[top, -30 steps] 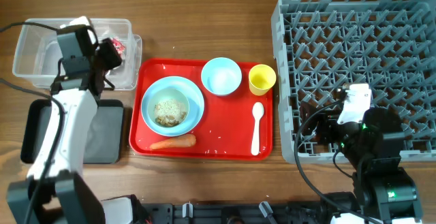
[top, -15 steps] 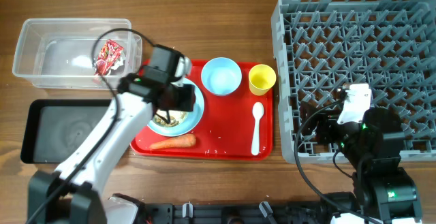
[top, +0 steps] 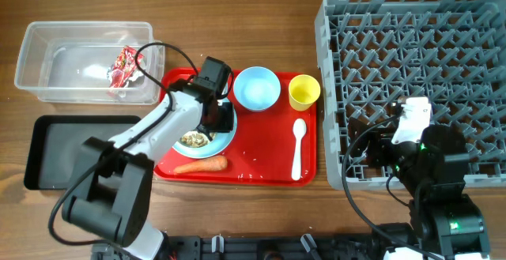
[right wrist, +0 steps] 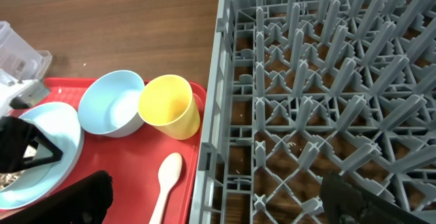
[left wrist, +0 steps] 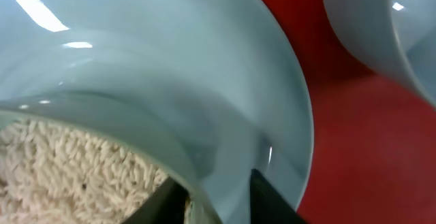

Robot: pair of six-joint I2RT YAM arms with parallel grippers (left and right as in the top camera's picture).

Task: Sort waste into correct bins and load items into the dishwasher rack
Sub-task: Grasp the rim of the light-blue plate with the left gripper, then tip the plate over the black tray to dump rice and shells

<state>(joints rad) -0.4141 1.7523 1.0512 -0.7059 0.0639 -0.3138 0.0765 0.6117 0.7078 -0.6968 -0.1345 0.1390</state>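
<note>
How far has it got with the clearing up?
Early days. Done: the wrapper lies in the clear tub. In hand: the left gripper straddles the rim of the blue dish holding scraps. To do: carrot, empty bowl, yellow cup and spoon sit on the red tray; the rack is bare.

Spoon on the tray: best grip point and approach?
Take the spoon by its handle, from straight above, fingers closing across its narrow width. It lies flat and alone on the red tray, with bare tray on both sides of the handle.
</note>
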